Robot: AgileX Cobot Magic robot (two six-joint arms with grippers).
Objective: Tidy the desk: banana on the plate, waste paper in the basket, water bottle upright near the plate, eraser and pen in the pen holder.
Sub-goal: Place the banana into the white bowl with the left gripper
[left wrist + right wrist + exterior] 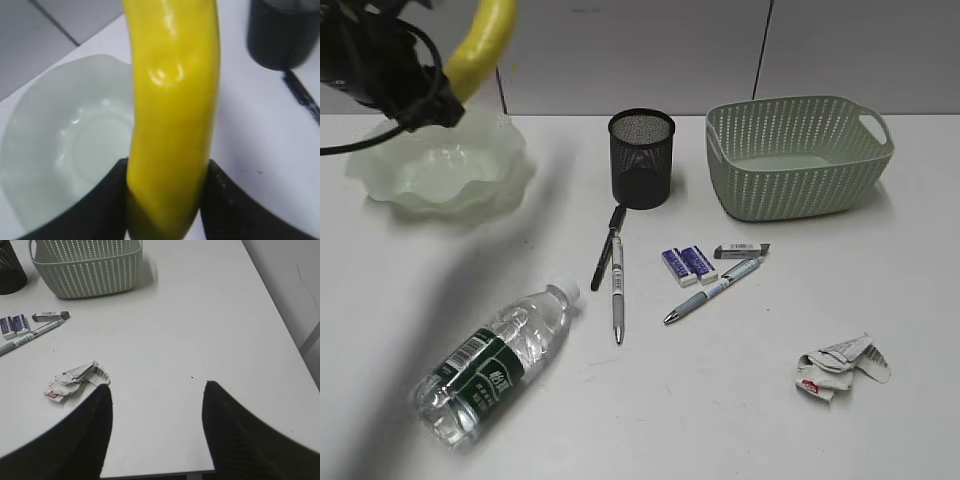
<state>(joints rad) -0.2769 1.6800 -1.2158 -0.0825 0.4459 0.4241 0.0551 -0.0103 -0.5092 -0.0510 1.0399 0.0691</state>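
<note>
My left gripper (167, 172) is shut on the yellow banana (482, 45), held in the air over the right rim of the pale green ruffled plate (380, 172); the banana (172, 100) and the plate (50, 150) fill the left wrist view. The water bottle (495, 362) lies on its side at front left. Three pens (615, 275) and several erasers (688, 264) lie mid-desk before the black mesh pen holder (642, 158). The waste paper (838, 368) lies at front right, and the right wrist view shows it too (75, 380). My right gripper (156, 385) is open and empty beside it.
The sage green basket (798, 155) stands at back right and also shows in the right wrist view (86, 262). The desk's right edge (280, 325) and front edge run close to the right gripper.
</note>
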